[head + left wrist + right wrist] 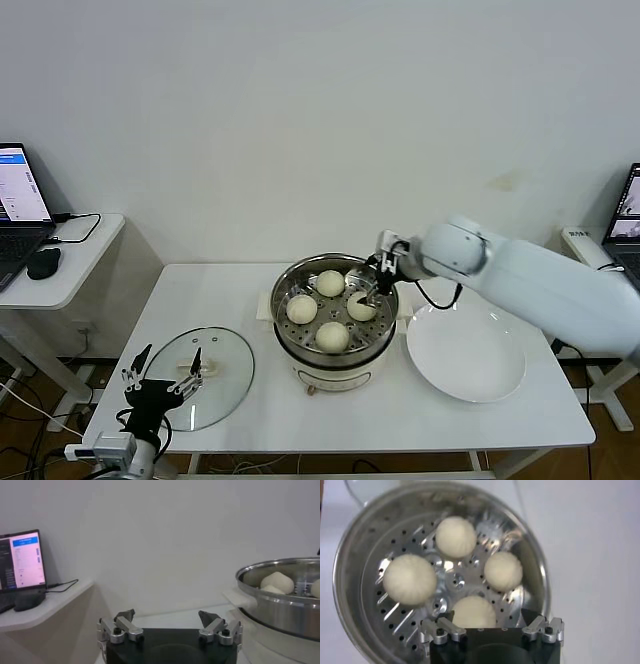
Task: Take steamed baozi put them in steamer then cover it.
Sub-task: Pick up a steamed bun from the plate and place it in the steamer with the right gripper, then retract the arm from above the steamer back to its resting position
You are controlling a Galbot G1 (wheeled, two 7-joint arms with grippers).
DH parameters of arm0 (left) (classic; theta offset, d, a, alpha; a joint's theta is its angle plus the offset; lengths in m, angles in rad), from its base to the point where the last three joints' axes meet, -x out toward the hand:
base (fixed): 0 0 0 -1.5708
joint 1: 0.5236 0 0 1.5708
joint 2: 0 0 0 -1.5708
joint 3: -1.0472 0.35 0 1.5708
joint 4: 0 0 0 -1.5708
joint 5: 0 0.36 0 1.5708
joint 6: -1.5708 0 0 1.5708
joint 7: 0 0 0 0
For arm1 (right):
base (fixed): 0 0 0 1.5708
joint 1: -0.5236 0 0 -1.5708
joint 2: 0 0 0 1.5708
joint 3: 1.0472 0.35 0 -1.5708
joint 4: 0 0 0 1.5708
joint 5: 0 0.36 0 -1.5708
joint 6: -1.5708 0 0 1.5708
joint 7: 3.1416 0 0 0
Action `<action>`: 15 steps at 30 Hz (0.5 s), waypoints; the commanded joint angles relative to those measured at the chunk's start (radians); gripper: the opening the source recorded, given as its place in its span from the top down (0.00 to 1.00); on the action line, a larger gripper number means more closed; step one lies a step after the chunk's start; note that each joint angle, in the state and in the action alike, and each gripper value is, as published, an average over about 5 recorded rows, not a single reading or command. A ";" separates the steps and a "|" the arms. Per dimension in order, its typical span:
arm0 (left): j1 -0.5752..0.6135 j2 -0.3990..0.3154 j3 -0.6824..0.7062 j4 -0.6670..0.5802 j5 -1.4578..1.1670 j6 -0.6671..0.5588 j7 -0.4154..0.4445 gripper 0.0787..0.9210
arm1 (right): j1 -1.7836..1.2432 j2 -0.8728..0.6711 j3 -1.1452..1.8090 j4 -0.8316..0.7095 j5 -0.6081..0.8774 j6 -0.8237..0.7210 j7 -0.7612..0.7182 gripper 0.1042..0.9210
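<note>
**White surface, steamer loaded, cover off**

White surface (250, 300) carries the steamer (290, 340), four baozi (410, 579) on its tray. Right end effector (492, 630) hangs spread and empty over the nearest bun; its wrist view shows this. Left end effector (163, 372), open and empty, hovers above the cover (225, 385).

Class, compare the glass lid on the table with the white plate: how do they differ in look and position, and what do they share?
The cover is clear glass with a metal rim and a cream handle; the plate is plain opaque white with no handle. The cover lies on the steamer's left, by the open left gripper; the plate lies on its right, under the right arm. Both are round, lie flat on the table, and hold no baozi.
</note>
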 commanded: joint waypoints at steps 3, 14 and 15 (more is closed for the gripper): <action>-0.003 -0.007 0.015 0.032 0.012 -0.049 -0.006 0.12 | -0.968 -0.078 0.839 0.188 -0.148 0.438 0.392 0.12; -0.005 -0.036 0.039 0.129 0.157 -0.150 -0.063 0.12 | -1.511 0.434 1.474 0.176 -0.408 0.775 0.271 0.12; -0.005 -0.036 0.040 0.142 0.203 -0.166 -0.073 0.12 | -1.537 0.476 1.512 0.179 -0.421 0.783 0.262 0.12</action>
